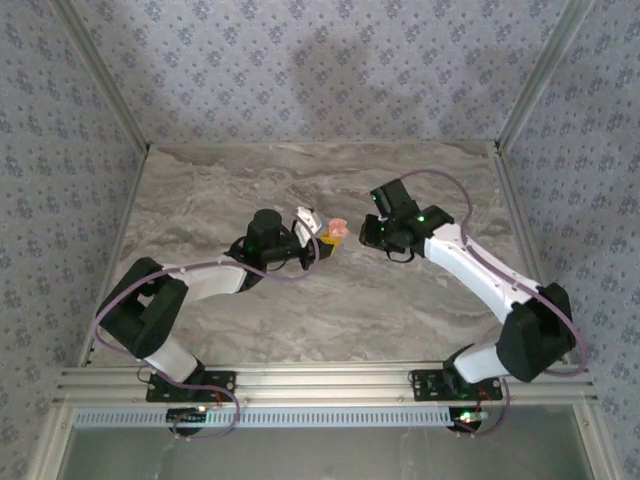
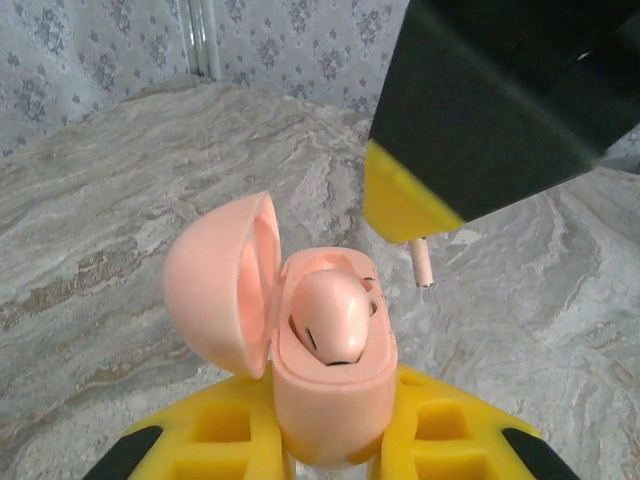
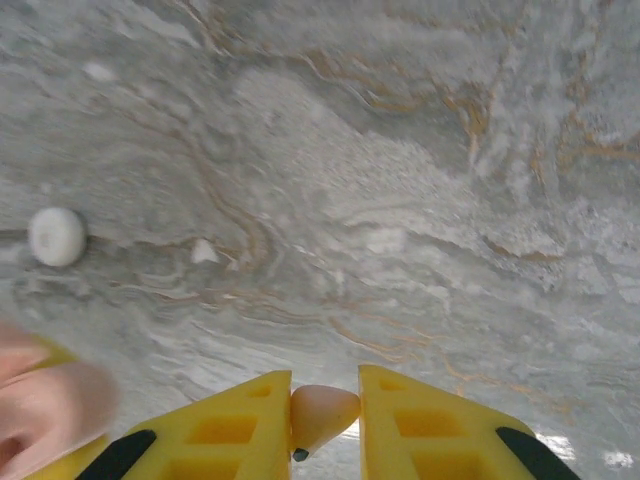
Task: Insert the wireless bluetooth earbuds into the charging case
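You are halfway: your left end effector (image 2: 330, 440) pinches the open pink plastic charging case (image 2: 335, 385) midway between the worktop's (image 1: 200, 200) side edges with one glossy pink earbud (image 2: 330, 318) seated, and your right end effector (image 3: 325, 425) pinches the second pink earbud (image 3: 320, 405) just beside it.

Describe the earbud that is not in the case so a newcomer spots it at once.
Look above the middle of the marble table, where the right gripper is shut on a pink earbud, pinched between its yellow fingers. Unlike its twin lying in the pink case held by the left gripper, it hangs in the air.
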`<state>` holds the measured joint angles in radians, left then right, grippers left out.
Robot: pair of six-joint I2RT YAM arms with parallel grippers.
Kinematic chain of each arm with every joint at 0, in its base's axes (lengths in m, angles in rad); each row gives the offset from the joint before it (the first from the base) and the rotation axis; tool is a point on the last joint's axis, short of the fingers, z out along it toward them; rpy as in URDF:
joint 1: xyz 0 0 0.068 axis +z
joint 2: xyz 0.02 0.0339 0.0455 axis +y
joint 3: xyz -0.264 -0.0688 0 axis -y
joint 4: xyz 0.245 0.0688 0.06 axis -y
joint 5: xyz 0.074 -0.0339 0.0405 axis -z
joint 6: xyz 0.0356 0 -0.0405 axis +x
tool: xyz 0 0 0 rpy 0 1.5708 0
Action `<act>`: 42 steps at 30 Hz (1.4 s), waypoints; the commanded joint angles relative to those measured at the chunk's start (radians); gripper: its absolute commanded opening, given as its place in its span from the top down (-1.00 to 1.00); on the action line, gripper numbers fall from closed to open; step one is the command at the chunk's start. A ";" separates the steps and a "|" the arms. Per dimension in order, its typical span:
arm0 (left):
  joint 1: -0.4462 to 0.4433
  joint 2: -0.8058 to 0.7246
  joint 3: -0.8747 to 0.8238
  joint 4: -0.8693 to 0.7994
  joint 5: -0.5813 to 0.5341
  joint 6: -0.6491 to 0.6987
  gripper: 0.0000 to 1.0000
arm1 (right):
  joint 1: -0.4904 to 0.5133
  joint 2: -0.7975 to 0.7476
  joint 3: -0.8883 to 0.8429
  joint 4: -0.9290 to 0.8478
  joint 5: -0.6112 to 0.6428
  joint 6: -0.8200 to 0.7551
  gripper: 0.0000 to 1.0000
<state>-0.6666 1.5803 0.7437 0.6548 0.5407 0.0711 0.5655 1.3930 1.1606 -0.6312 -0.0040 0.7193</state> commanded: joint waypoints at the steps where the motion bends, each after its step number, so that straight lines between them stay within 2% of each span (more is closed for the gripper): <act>1: -0.008 0.017 0.039 0.033 0.001 -0.016 0.92 | 0.036 -0.071 -0.004 0.024 0.089 0.032 0.57; 7: -0.013 0.024 0.049 0.042 0.013 -0.032 0.92 | 0.083 -0.129 -0.001 0.074 0.128 0.018 0.55; 18: -0.017 0.018 0.051 0.051 0.025 -0.038 0.92 | 0.124 -0.121 0.068 0.109 0.183 -0.054 0.55; 42: -0.020 -0.003 0.039 0.078 0.019 -0.064 0.92 | 0.141 0.008 0.135 0.071 0.143 -0.126 0.55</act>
<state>-0.6773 1.5936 0.7609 0.6853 0.5423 0.0242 0.6983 1.3952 1.2556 -0.5304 0.1387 0.6205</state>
